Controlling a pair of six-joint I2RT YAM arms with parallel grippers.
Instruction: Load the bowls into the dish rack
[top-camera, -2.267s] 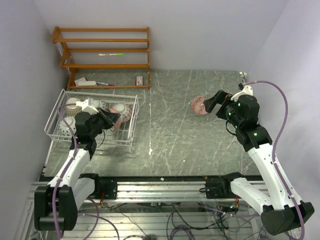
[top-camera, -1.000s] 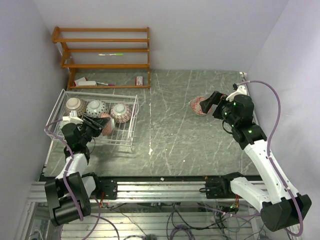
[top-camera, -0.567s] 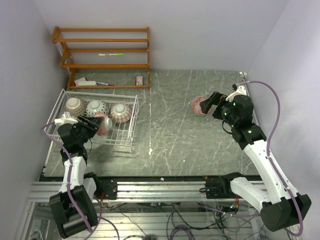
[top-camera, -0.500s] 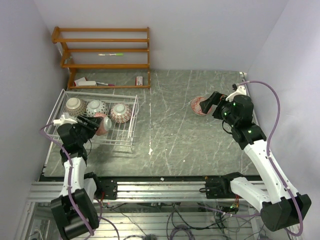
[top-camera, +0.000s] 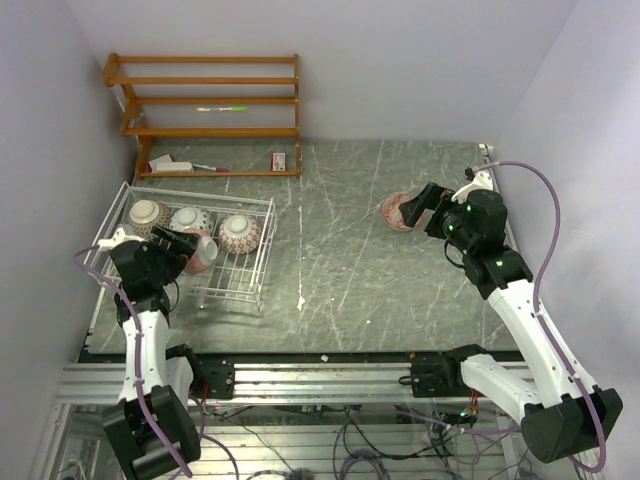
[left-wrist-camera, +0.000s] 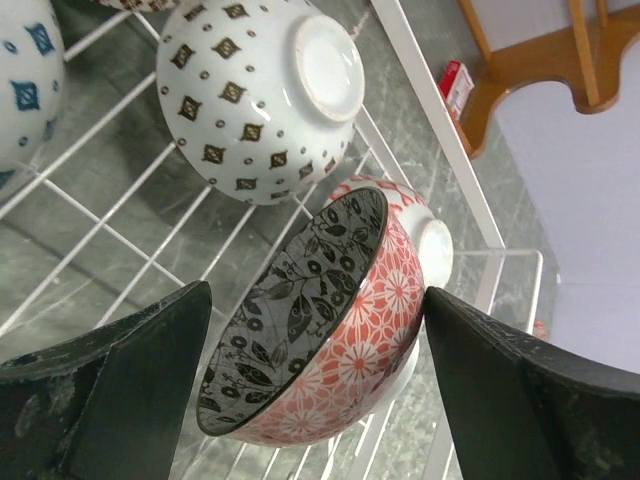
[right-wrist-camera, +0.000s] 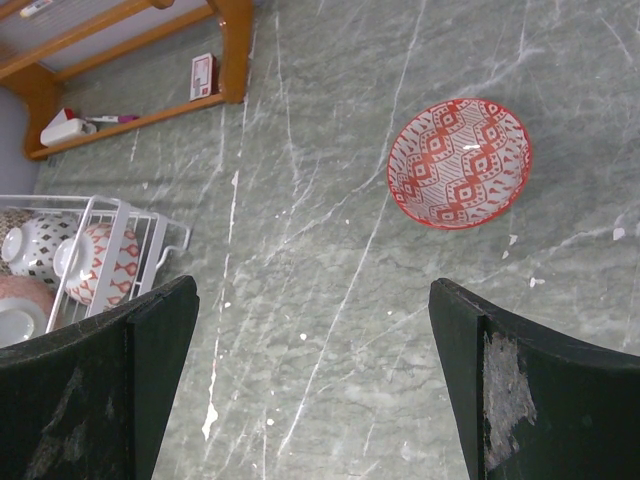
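left end effector (left-wrist-camera: 318, 292) gapes wide at a bowl (left-wrist-camera: 345, 335), black-lined only in wrist view.

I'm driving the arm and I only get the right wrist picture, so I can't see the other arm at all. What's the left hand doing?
Observer: The left gripper is at the rack, its fingers spread wide on either side of a tipped bowl.
Operator: Is it holding that bowl?
Observer: I can't tell if the fingers touch it. It lies on its side on the wires, black leaves inside, red flowers outside.
Operator: How many bowls are in there?
Observer: Four from the top view: that one in front, and three other bowls in a row behind it.
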